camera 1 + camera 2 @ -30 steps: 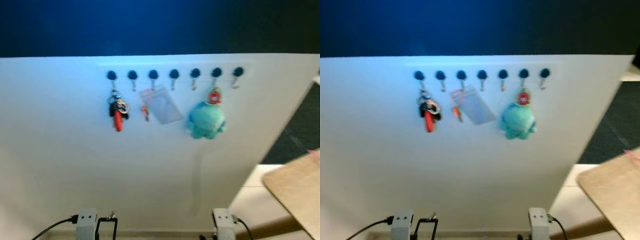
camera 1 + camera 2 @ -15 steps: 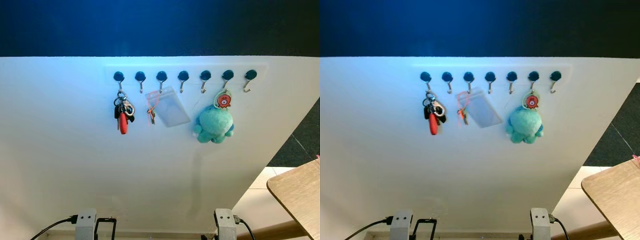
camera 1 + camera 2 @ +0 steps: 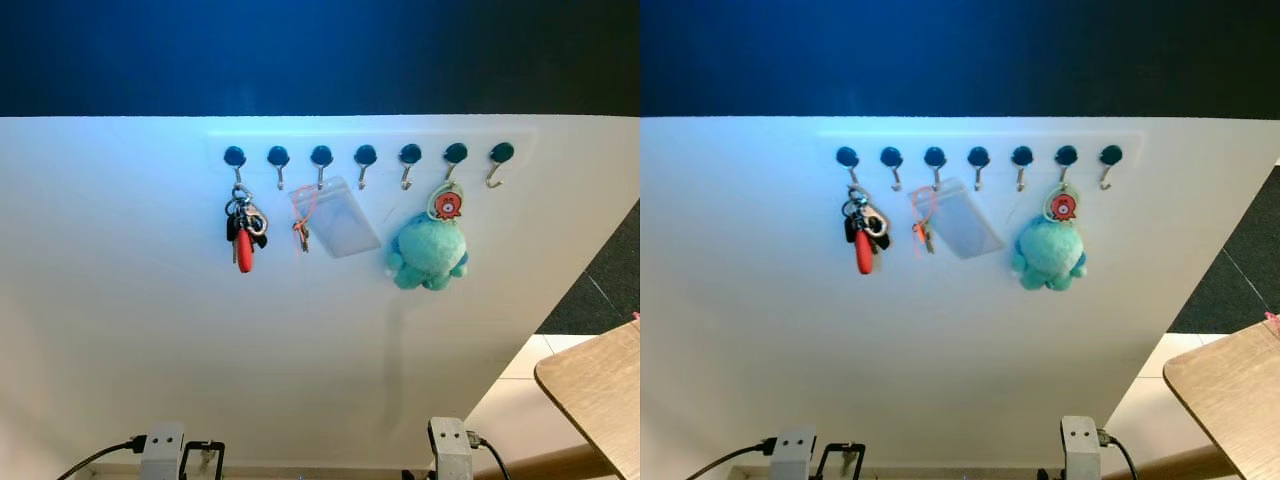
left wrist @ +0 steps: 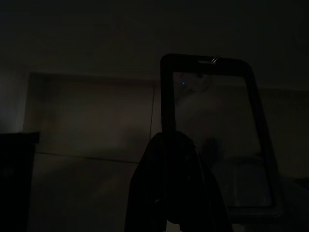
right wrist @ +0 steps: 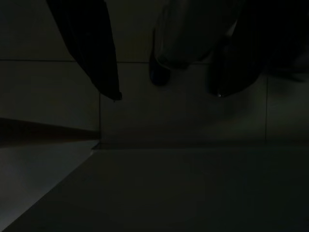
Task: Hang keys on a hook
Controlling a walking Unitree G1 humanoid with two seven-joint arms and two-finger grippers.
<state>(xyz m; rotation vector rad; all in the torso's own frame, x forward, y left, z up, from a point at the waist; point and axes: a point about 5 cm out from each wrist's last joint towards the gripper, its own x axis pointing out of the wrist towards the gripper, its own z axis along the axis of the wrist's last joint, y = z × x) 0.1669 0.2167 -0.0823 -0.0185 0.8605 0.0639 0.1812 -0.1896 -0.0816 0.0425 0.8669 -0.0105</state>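
White panel (image 3: 150, 330) bearing a row of seven dark-knobbed hooks (image 3: 365, 156): the key bunch with red fob (image 3: 243, 226) hangs on the leftmost hook (image 3: 235, 158), beside a clear card sleeve (image 3: 336, 217) and a teal plush octopus (image 3: 428, 251). The right gripper (image 5: 166, 92), in a dark wrist view, hangs over floor tiles with fingers spread and nothing between them. The left gripper (image 4: 166, 159) is too dark to judge its jaws.

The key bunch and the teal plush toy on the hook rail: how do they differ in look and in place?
The key bunch hangs from the leftmost hook; the teal plush toy hangs from the second hook from the right. The key bunch is slim, metal and black with a red tag; the plush toy is round, soft and bulkier. Both hang freely against the white panel.
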